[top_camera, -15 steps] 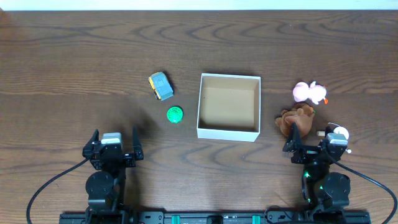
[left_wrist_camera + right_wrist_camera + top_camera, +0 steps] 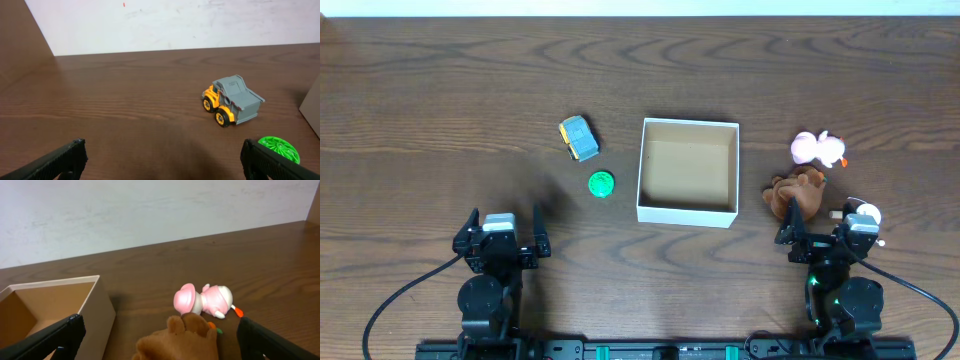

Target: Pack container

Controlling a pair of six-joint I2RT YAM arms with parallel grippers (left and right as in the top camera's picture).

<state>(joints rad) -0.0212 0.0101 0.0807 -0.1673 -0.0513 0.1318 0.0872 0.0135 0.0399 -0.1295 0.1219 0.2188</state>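
Right, wide view of the dark wooden counter (image 2: 440, 90), and nothing has gone in yet: the container (image 2: 687, 213) sits just right of centre in the overhead frame, white walls up, brown floor bare. Both arms are parked along the bottom edge. The left gripper (image 2: 504, 228), lower left, has its jaws spread wide and holds nothing; the right gripper (image 2: 825, 232), lower right, is just as wide apart and just as empty. So by my reading this is the very start of packing, the pick not begun.

Closest candidate is the brown plush toy (image 2: 795, 190), just right of the container and just above the right gripper. Next down in size, a grey and orange dump truck (image 2: 579, 138) left of the container, then a pink duck-like toy (image 2: 817, 149) at upper right, and the little green disc (image 2: 601, 184) below the truck. The next move likely calls for the right arm to reach forward, drop over the plush and close on it
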